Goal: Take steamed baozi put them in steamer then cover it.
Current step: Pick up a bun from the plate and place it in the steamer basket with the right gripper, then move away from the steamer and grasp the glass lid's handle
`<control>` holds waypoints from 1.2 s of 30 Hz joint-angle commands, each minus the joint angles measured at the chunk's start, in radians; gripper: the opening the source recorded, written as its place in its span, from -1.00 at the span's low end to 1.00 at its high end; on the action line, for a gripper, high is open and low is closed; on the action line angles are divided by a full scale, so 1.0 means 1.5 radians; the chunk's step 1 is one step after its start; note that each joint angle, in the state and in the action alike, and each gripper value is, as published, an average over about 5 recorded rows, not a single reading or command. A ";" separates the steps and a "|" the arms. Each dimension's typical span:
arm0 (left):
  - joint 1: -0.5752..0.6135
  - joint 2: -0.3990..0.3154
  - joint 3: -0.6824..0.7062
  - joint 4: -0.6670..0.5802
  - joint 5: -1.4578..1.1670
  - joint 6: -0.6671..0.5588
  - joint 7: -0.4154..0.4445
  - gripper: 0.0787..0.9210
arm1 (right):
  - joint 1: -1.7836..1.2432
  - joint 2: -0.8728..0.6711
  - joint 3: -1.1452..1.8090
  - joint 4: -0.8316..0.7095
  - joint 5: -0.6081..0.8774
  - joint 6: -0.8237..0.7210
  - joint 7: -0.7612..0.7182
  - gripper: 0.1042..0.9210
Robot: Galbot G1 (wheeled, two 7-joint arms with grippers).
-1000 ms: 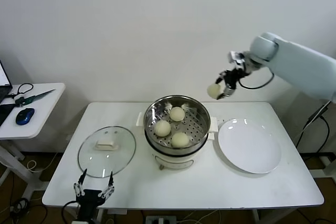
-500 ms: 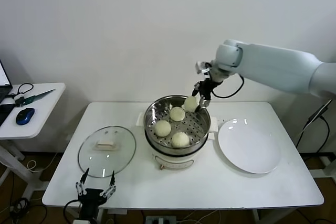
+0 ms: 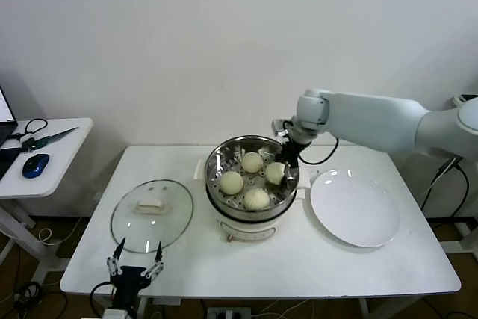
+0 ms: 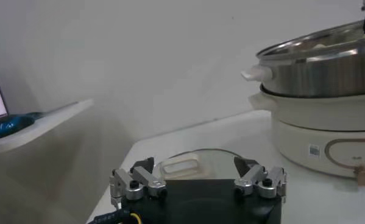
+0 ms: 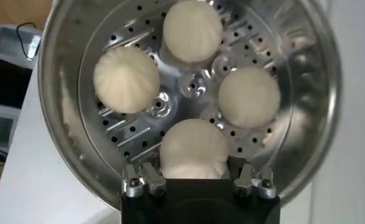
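Right wrist view: right hand [image 5: 194, 181] grips baozi [image 5: 193, 148] in steamer [image 5: 310, 91].

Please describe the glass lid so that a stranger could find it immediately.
On the white table, look to the robot's left of the steel steamer. The cover lies flat there: round clear glass with a white handle, unlike the solid white plate on the other side.

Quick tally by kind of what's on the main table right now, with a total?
Baozi: 4, all in the steamer, one at the right gripper
Steamer: 1
Glass cover: 1
White plate: 1
Total: 7
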 commanded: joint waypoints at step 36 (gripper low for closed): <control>-0.014 0.001 -0.009 -0.011 0.028 -0.002 -0.002 0.77 | -0.019 -0.227 0.148 0.072 0.145 0.292 0.244 0.76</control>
